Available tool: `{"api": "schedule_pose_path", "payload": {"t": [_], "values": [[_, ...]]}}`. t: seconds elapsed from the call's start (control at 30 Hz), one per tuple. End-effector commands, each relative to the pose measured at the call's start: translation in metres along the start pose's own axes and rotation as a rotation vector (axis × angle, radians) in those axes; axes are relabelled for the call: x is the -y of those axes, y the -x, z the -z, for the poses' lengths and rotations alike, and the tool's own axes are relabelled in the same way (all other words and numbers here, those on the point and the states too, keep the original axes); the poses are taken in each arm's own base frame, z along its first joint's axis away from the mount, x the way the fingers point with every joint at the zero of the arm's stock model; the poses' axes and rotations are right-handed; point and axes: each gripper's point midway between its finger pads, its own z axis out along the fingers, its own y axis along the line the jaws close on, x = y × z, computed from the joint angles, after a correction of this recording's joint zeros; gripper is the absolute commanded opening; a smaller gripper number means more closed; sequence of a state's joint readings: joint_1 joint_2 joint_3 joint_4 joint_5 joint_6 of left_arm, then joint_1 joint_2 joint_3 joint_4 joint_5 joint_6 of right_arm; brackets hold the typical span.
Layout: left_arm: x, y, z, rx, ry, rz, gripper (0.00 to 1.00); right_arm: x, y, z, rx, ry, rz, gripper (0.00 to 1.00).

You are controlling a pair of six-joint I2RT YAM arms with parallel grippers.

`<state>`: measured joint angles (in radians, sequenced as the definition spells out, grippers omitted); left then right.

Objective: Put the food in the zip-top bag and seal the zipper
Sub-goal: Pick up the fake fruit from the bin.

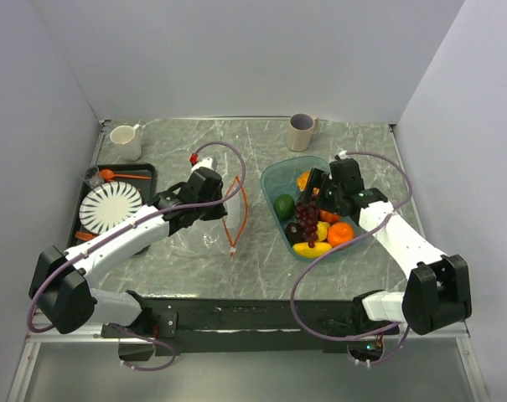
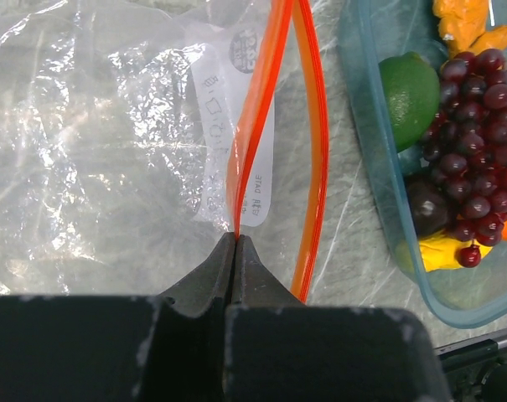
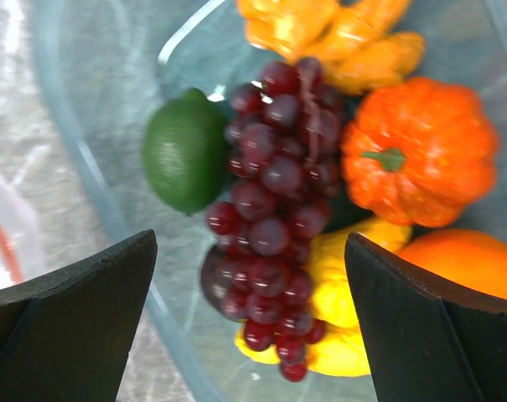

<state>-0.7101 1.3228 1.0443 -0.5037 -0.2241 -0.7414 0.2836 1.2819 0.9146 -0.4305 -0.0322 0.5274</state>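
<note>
On the grey marbled desk (image 1: 261, 272), left of centre, lies the zip-top bag (image 2: 94, 151), clear and crinkly, with its mouth turned toward a bowl on the right. The orange-red zipper (image 2: 310, 151) runs along that mouth, and its two strips bow apart in a narrow loop, so the bag is unsealed. The left tool (image 2: 237, 239) is pressed together on the nearer strip, pinching its edge between the dark fingertips.

Just beside the bag's mouth stands a translucent teal bowl (image 1: 274, 172) that holds all the food. A purple grape bunch (image 3: 274, 209) lies down the middle. A green lime (image 3: 184, 151) touches its left side, and a ribbed orange fruit (image 3: 421, 155) sits to its right. Orange bits (image 3: 337, 33) lie at the far end, a yellow piece (image 3: 341, 293) shows under the grapes, and a smooth orange (image 3: 467, 264) lies at the near right.

The right tool (image 3: 251, 251) hangs above the bowl, its fingers spread wide and gripping nothing, with the grapes showing between them.
</note>
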Motion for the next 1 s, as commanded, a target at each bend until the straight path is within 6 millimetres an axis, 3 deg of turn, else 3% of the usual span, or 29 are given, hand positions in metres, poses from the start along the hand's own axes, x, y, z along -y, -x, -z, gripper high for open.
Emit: {"api": "schedule_pose_path", "payload": {"t": [0.0,0.33,0.47,0.57,0.6,0.7,0.97], "values": [[0.013,0.015,0.009,0.05,-0.066,-0.003,0.01,0.014,-0.009,-0.008,-0.029,-0.058,0.044,1.0],[0.012,0.013,0.004,0.03,-0.041,-0.007,0.01,0.009,-0.035,-0.038,-0.155,-0.009,0.056,0.89],[0.015,0.014,0.003,0.027,-0.048,-0.013,0.01,0.008,-0.042,-0.044,-0.194,0.004,0.068,0.71],[0.014,0.014,0.002,0.024,-0.043,-0.014,0.01,0.003,-0.043,-0.044,-0.201,0.029,0.07,0.48],[0.014,0.014,0.002,0.024,-0.043,-0.014,0.01,0.002,-0.042,-0.044,-0.199,0.032,0.07,0.34],[0.015,0.016,0.005,0.03,-0.047,-0.012,0.01,-0.002,-0.036,-0.038,-0.169,0.044,0.068,0.16],[0.015,0.019,0.007,0.037,-0.046,-0.014,0.01,-0.033,0.003,0.005,-0.013,0.178,0.094,0.15]]}}
